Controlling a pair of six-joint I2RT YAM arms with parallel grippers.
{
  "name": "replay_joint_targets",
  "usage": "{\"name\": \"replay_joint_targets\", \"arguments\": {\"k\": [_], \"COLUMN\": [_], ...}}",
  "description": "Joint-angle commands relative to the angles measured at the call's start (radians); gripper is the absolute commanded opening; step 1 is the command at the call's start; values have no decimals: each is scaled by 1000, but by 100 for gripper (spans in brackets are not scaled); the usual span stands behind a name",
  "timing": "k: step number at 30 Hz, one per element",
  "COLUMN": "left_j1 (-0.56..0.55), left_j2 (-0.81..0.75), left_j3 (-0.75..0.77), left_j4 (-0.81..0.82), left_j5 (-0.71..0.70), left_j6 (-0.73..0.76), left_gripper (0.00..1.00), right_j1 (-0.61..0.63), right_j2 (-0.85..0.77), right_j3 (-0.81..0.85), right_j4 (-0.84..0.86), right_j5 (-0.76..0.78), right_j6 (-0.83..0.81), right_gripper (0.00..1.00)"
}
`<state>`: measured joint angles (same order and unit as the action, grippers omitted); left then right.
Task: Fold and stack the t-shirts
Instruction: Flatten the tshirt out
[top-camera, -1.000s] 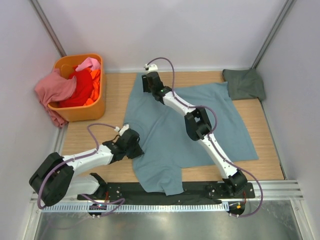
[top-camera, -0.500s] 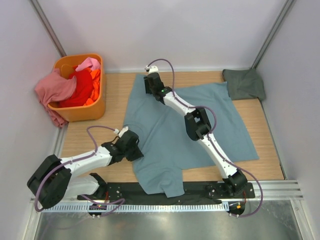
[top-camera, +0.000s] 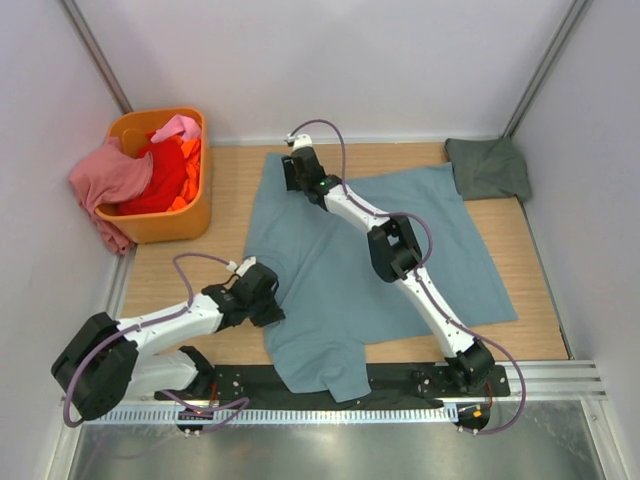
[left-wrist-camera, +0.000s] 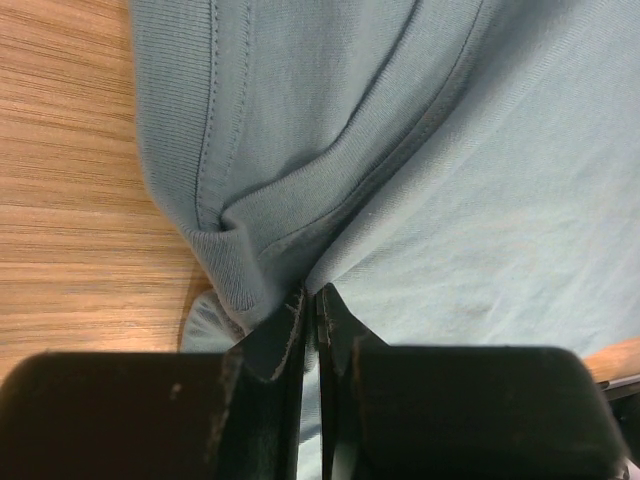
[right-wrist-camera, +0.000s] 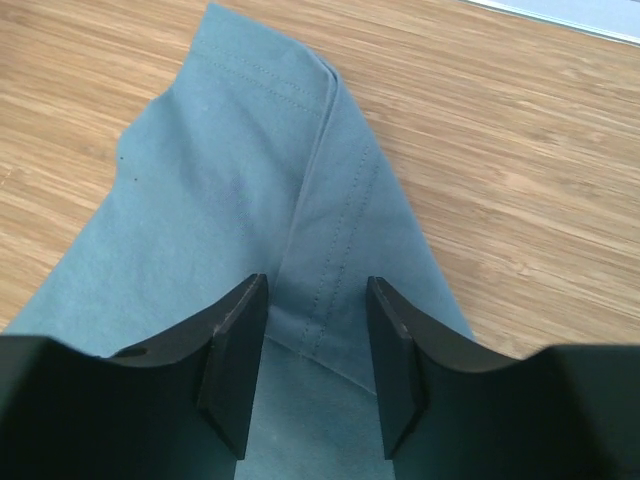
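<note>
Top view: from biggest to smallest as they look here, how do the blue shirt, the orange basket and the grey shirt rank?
1. blue shirt
2. basket
3. grey shirt

The left arm (top-camera: 170, 322) lies low across the lower left of the overhead view. The left gripper (left-wrist-camera: 308, 293) is closed tight, its jaws pinching a fold of the blue t-shirt (left-wrist-camera: 480, 180). The right arm (top-camera: 425, 295) stretches from lower right to upper middle, and the right gripper (right-wrist-camera: 315, 295) is tilted well over to the side, jaws apart.
</note>
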<state>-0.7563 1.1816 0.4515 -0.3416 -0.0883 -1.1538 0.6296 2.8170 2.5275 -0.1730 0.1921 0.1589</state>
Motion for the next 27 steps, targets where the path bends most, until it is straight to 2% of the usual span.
{"name": "replay_joint_targets", "arguments": {"k": [1, 6, 9, 17, 19, 27], "left_j1": [-11, -11, -11, -12, -12, -20], "left_j2": [73, 85, 90, 112, 113, 115], "left_j3": [-57, -51, -50, -42, -40, -43], "left_j4": [-269, -269, -266, -266, -266, -266], "left_j5": [-40, -42, -45, -45, -45, -48], "left_j6": [28, 32, 31, 34, 35, 31], "left_gripper": [6, 6, 5, 4, 3, 2], "right_j1": [21, 21, 21, 19, 19, 2], "right_j2": [-51, -82, -94, -117, -122, -139], "right_j3": [-6, -48, -79, -108, -113, -73], "right_j4": [-43, -63, -82, -51, -40, 1], "right_j5": [13, 12, 23, 35, 36, 38], "right_j6": [-15, -22, -19, -21, -22, -47], "right_gripper": [47, 44, 38, 6, 1, 2]}}
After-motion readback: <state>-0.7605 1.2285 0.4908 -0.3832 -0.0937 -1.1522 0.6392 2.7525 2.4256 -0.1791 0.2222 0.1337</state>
